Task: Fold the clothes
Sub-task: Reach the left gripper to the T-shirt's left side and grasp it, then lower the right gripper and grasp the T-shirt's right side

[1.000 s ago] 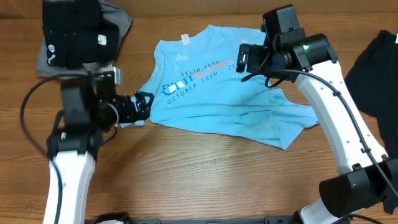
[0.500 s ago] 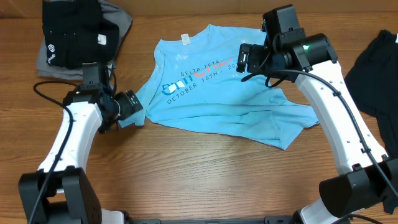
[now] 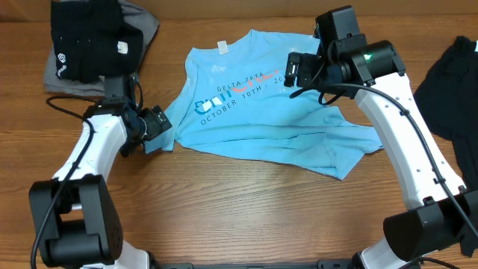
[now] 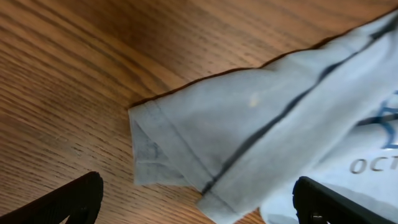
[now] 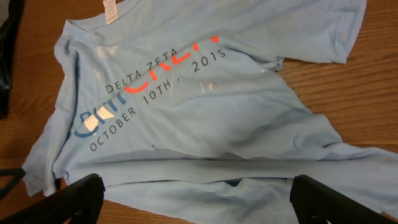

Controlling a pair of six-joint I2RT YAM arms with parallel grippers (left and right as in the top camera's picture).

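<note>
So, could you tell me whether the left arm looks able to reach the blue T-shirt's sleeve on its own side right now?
Probably yes. The left tool stands open right above the sleeve, which lies on the table with nothing covering it or blocking the way down.

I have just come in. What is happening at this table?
A light blue T-shirt lies spread on the wooden table, waiting to be folded. The robot's left claw stands open at the shirt's sleeve, and its right claw hovers open above the printed chest. Neither grips the cloth, and no fold is made yet. A black and grey pile sits at the far left, another black garment at the right edge.
</note>
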